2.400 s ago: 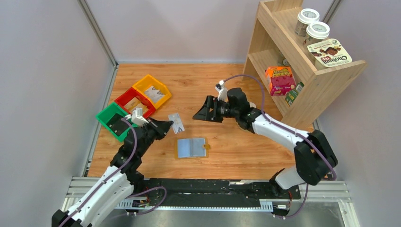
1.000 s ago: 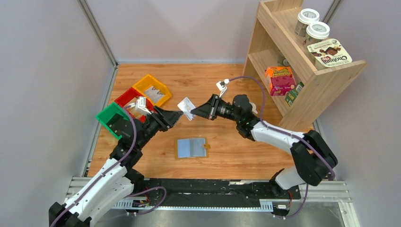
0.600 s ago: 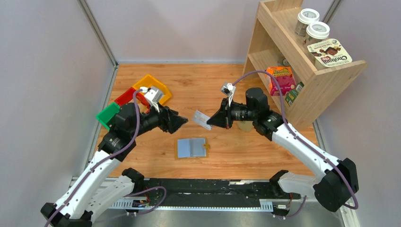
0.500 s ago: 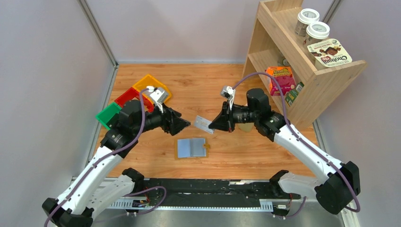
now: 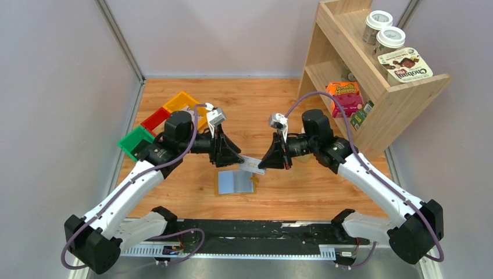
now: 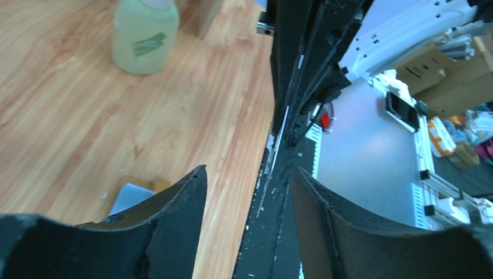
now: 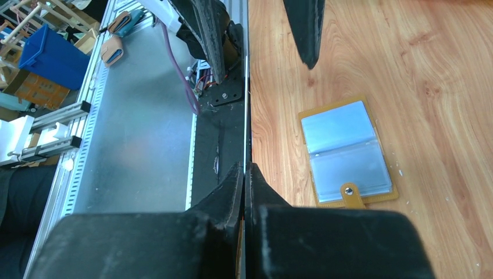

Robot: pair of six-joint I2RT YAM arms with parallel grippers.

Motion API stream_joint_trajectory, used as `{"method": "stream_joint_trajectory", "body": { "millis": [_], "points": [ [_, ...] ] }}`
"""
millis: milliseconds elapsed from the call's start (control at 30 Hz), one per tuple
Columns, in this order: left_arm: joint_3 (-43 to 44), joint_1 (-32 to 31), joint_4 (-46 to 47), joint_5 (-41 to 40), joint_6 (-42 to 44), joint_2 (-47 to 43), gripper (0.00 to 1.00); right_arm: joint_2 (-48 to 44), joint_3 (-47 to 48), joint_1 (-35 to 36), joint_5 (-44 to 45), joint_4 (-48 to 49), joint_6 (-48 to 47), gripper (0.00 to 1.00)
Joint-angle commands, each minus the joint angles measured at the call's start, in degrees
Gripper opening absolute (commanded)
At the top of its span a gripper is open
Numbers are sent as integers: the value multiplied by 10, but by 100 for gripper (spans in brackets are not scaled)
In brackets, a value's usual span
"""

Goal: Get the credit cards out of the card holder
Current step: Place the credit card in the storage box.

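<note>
Your two arms reach in from left and right and meet nose to nose above the middle of the table [image 5: 302, 192]. Your right gripper [image 5: 263, 165] is clamped on one credit card [image 5: 251, 163] and holds it in the air over the far edge of the card holder [image 5: 232, 183]. Your left gripper [image 5: 237, 157] is spread, with a finger on either side of the card's free end. I cannot tell whether either finger touches it. Your left wrist view shows the card edge-on as a thin line in that gap, and a pale green bottle [image 6: 144, 35] that the top view mostly hides behind your right wrist. The right wrist view shows the holder lying open and flat, both pockets pale blue-grey. The coloured bins [image 5: 131, 142] sit far left, partly behind your left arm. The shelf [image 5: 372, 87] stands far right, well apart.
</note>
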Motion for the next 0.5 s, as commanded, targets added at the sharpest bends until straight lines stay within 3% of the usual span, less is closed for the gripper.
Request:
{"method": "stream_joint_trajectory", "body": {
  "millis": [0,100,233,267,300,400,467],
  "points": [
    [18,-15,31,67,7,4,55,-7,27,6,-26,4,-18,0],
    [17,-23,29,69,12,9,48,-5,27,7,-31,3,-20,0],
    [18,-30,27,69,13,14,20,-4,24,8,-33,3,-22,0],
    [18,-30,26,69,12,13,5,-1,26,7,-33,3,-22,0],
    [16,-30,25,68,12,11,0,0,27,7,-34,4,-22,0],
    [8,-31,31,57,5,-7,0,14,33,8,-41,3,-16,1],
    [-4,-31,36,30,1,-25,0,23,37,7,-40,-1,-15,7]
  ]
}}
